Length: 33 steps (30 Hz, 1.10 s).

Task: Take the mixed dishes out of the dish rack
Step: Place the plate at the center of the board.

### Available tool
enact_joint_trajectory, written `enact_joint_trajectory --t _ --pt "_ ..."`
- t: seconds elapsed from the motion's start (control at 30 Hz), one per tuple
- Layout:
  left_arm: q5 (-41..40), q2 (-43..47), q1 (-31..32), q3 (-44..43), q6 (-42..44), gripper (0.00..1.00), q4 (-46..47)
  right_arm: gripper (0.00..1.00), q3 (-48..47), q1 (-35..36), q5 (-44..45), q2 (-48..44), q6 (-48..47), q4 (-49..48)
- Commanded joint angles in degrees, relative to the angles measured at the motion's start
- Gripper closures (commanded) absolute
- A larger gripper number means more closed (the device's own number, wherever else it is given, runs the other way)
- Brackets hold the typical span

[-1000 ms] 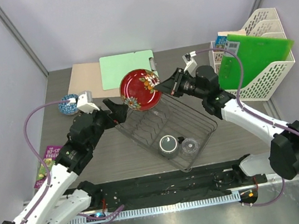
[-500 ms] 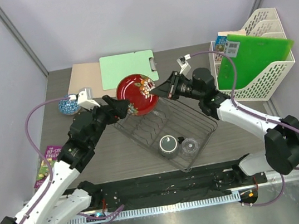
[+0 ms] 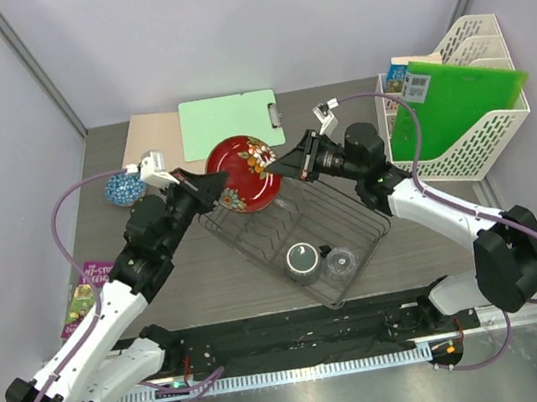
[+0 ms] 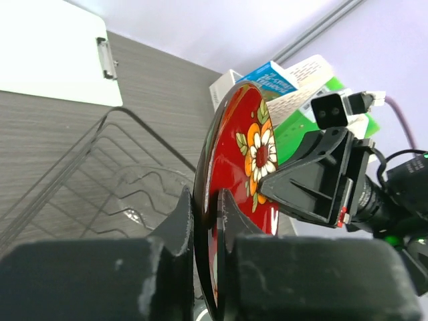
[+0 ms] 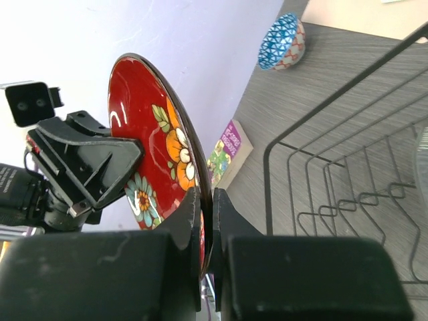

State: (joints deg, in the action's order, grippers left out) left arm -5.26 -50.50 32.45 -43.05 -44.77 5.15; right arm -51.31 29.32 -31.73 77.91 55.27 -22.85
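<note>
Top view: dish rack (image 3: 299, 237) sits centre frame, a bit below mid. Red floral plate (image 3: 247, 172) is out of it, held face up in the air over the rack's upper-left corner.

Both my claws are on the plate. Left claw (image 4: 204, 208) pinches the rim on the plate's left side, right claw (image 5: 204, 202) pinches the opp. rim. On each, only the plate's thickness sits between the jaws.

Reads as mid-handover btw arms; right to left.

Grey mug (image 3: 303, 260) and glass cup (image 3: 341, 263) are in the rack's lower end, not yet unloaded. Blue bowl (image 3: 123, 188) is on the table, left-centre of frame.

Next: one claw has to let go before the other moves, else we torque the plate. Then lay it flat on the table, clear of the rack wires.
</note>
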Motion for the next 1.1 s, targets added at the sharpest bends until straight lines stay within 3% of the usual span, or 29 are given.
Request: enact_joint_trajectory --t 0.0,0.13,0.17,0.23,0.27,0.33,0.37,0.5,0.63,0.9,1.07 --pt "2.08 -0.56 -1.86 -0.11 1.71 1.00 1.09 0.99 -0.55 0.56 -1.50 -2.32 0.28 -6.59" --pt "6.65 -3.19 -4.23 -1.33 0.22 1.00 0.83 0.91 -0.28 0.56 -0.97 -1.89 -0.68 -5.71" --pt "8.40 -4.07 -4.58 -2.29 -0.13 1.00 0.05 0.73 -0.37 0.56 -1.06 -1.88 -1.03 -5.63" --pt "10.17 -5.48 -5.55 -3.44 -1.62 1.00 -0.66 0.49 -0.55 0.65 -0.62 -2.06 -1.47 -4.58" --pt "12.09 -6.70 -6.60 -3.71 -2.24 1.00 -0.06 0.31 -0.72 0.56 -0.01 -2.41 -2.96 -2.40" --pt "14.12 -7.68 -7.74 -4.15 -3.73 1.00 0.91 0.21 -1.25 0.65 3.15 -4.25 -5.24 0.60" --pt "15.00 -8.64 -9.05 -4.59 -4.96 1.00 1.44 0.08 -1.51 0.74 4.73 -4.95 -6.30 2.18" --pt "19.22 -10.93 -12.83 -5.90 -7.96 1.00 4.34 0.02 -1.87 0.91 18.32 -10.57 -13.15 11.84" --pt "20.98 -14.27 -17.67 -9.24 -9.89 1.00 4.26 0.00 -1.95 0.91 25.82 -14.80 -16.58 17.22" --pt "17.39 -27.18 -26.46 -21.45 -13.67 0.99 1.45 0.01 1.65 0.91 27.24 -20.16 -18.70 19.42" --pt "13.08 -41.65 -30.15 -33.03 -13.15 0.99 -1.89 0.06 7.00 0.91 26.10 -25.16 -18.00 18.20"
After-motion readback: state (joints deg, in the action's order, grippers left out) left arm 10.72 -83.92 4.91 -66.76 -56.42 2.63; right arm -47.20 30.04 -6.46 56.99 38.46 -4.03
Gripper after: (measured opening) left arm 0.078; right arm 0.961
